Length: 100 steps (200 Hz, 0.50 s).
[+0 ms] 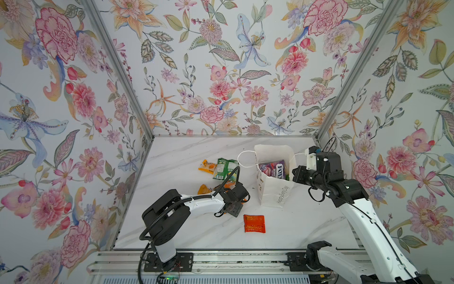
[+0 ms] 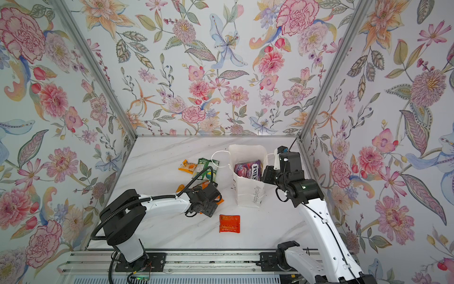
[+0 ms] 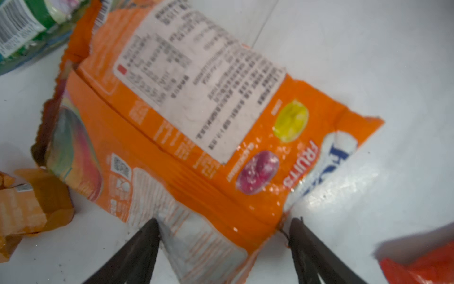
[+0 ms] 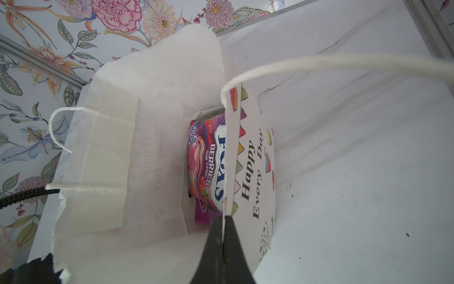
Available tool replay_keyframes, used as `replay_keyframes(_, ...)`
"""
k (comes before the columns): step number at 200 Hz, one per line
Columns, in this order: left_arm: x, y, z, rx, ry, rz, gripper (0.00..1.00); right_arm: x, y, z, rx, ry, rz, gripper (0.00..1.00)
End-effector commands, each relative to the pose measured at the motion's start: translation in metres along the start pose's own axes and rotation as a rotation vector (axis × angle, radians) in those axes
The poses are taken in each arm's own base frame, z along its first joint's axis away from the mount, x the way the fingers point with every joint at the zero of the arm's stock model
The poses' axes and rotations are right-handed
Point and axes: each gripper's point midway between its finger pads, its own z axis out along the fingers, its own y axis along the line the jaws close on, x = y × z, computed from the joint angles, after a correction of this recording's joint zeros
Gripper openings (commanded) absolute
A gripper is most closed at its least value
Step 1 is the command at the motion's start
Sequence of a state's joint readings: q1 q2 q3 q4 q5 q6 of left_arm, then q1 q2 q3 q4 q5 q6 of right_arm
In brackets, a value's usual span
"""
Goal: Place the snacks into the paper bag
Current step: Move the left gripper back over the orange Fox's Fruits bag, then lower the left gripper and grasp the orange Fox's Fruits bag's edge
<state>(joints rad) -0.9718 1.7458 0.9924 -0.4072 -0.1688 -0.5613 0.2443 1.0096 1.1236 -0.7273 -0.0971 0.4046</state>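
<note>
Flowered wallpaper [image 1: 221,73] closes in a white marbled counter [image 1: 307,221] on three sides. The paper bag [image 1: 271,193] stands upright toward the back right of the counter. Its mouth is open and a purple FOX'S packet [image 4: 208,167] is inside. The right claw [image 4: 223,228] is clamped on the rim of the bag's lettered wall. The left claw [image 3: 223,227] has its jaws apart, one on each side of the end of the orange FOX'S packet [image 3: 196,147], which lies flat on the counter left of the bag. Green packets [image 1: 224,168] and an orange sachet [image 1: 206,166] lie further back. A red-orange sachet [image 1: 254,223] lies alone nearer the front.
</note>
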Motion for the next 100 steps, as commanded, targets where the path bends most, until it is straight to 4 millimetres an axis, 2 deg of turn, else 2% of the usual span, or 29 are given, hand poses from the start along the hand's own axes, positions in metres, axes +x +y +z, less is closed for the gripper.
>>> replay_keyframes(1, 0.024, -0.023, -0.009, 0.062, 0.055, 0.015, 0.81, -0.006, 0.003, -0.001, -0.016, -0.022, -0.013, 0.00)
replay_keyframes(22, 0.013, -0.039, -0.020, 0.104, -0.012, 0.042, 0.77, -0.006, 0.003, -0.001, -0.016, -0.024, -0.014, 0.00)
replay_keyframes(65, -0.025, -0.006, -0.043, -0.086, -0.157, 0.032, 0.69, -0.006, 0.003, -0.003, -0.018, -0.027, -0.015, 0.00)
replay_keyframes(84, -0.039, -0.007, -0.050, -0.094, -0.217, 0.040, 0.68, -0.007, 0.003, -0.004, -0.018, -0.033, -0.018, 0.00)
replay_keyframes(100, -0.048, -0.016, -0.053, -0.057, -0.265, 0.042, 0.68, -0.008, 0.002, -0.005, -0.012, -0.036, -0.019, 0.00)
